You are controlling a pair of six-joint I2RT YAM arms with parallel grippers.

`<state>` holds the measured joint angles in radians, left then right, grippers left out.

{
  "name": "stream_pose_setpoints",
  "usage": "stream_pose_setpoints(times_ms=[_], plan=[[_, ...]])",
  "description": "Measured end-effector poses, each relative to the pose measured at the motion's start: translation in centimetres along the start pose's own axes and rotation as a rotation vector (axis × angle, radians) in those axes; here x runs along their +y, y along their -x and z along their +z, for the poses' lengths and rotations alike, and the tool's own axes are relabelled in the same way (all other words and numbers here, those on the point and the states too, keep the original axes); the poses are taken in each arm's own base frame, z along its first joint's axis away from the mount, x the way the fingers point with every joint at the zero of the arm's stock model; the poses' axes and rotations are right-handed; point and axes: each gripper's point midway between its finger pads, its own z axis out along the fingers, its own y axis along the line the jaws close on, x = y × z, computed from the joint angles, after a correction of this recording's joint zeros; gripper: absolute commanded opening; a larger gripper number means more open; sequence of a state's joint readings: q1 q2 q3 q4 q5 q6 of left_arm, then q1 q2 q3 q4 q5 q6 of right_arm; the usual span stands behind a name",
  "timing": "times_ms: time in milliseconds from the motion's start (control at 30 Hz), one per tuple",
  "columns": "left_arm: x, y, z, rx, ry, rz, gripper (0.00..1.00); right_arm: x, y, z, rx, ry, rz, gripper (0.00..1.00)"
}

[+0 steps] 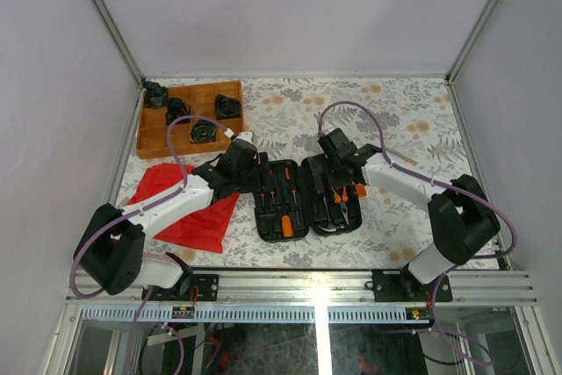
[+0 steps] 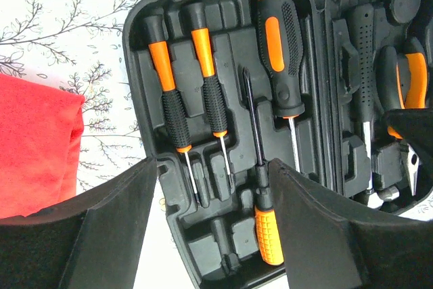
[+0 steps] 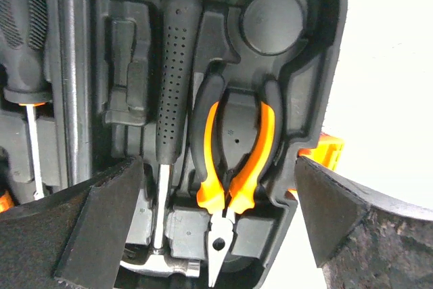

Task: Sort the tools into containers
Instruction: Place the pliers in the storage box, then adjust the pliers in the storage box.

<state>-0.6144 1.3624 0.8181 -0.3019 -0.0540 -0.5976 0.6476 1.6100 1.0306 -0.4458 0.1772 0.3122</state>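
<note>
Lying open at the middle of the desk (image 1: pixel 395 111), the black tool case (image 1: pixel 299 195) shows both halves side by side, each beneath one arm. The left end effector (image 2: pixel 213 167) hangs over the left half with its fingers spread and nothing between them. Under it two slim screwdrivers (image 2: pixel 169 99) sit in neighbouring slots, a large screwdriver (image 2: pixel 279 45) lies to their right, and a fourth screwdriver (image 2: pixel 260 194) lies reversed, its orange handle by the case's near edge. The right end effector (image 3: pixel 218 162) hangs over the right half, fingers spread wide and gripping nothing. The orange-handled pliers (image 3: pixel 237 160) lie seated directly below the gap, a black dotted-handle tool (image 3: pixel 174 79) just beside them on the left, and the orange latch (image 3: pixel 325 150) at the case's outer rim. A red cloth (image 1: pixel 180 204) lies just left of the case under the left arm, a wooden tray (image 1: pixel 189 120) sits in the far left corner, and patterned desk shows beyond and right of the case.
</note>
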Motion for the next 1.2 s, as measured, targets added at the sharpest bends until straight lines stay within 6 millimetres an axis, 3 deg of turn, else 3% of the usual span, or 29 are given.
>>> stream_pose_setpoints(times_ms=[433, 733, 900, 1200], plan=[[0.4, -0.6, 0.4, 0.018, -0.021, -0.021, 0.66, -1.4, 2.8, -5.4, -0.264, 0.009, 0.06, 1.0], [2.2, -2.0, 1.8, 0.065, -0.028, -0.106, 0.57, -1.7, 0.0, -3.9, -0.24, 0.011, 0.097, 0.59], [2.9, -2.2, 1.9, 0.059, -0.008, -0.115, 0.53, -1.3, 0.0, -3.7, -0.239, 0.032, 0.124, 0.4], [3.2, -2.8, 2.6, 0.068, -0.013, -0.122, 0.47, -1.2, -1.5, -2.6, -0.164, 0.018, 0.137, 0.36]])
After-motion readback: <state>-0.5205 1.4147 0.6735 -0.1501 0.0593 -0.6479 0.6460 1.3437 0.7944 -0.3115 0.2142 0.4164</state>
